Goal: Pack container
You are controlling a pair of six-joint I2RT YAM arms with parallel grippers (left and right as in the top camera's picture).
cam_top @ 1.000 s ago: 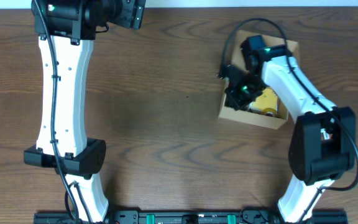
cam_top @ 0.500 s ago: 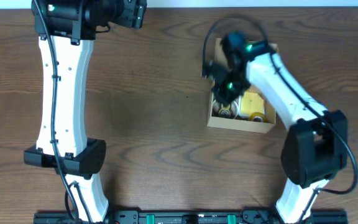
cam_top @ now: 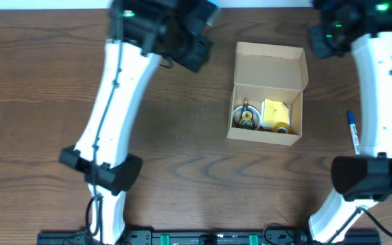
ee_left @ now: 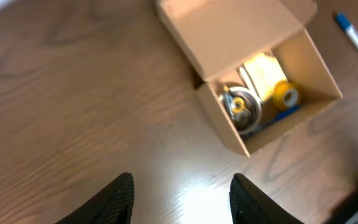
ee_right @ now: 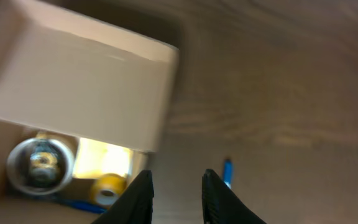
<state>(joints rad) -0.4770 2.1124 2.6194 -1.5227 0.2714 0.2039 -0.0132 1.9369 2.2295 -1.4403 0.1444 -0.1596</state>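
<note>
The tabletop is bare around the box, so nothing braces it. I judge the main risk to be a shove: a tool pressing on one wall or on the flap from one side could slide or turn the light cardboard instead of folding the lid down.

The flap stands open on the far side. If it is pushed off-centre it may spring back up, or come down on the contents rather than seat.

The pen lies on the tabletop to the right of the box, near it but apart. Closing now would probably leave it unpacked, and it could roll if nudged.

A silver roll and a yellow roll sit low inside. They seem unlikely to block the lid.

The box is right of centre. The left tool hangs to its far left, well apart, with its fingers about half open and nothing between them. The right tool is above the far right corner, just beyond the flap's edge, with its fingers a little parted and empty.
</note>
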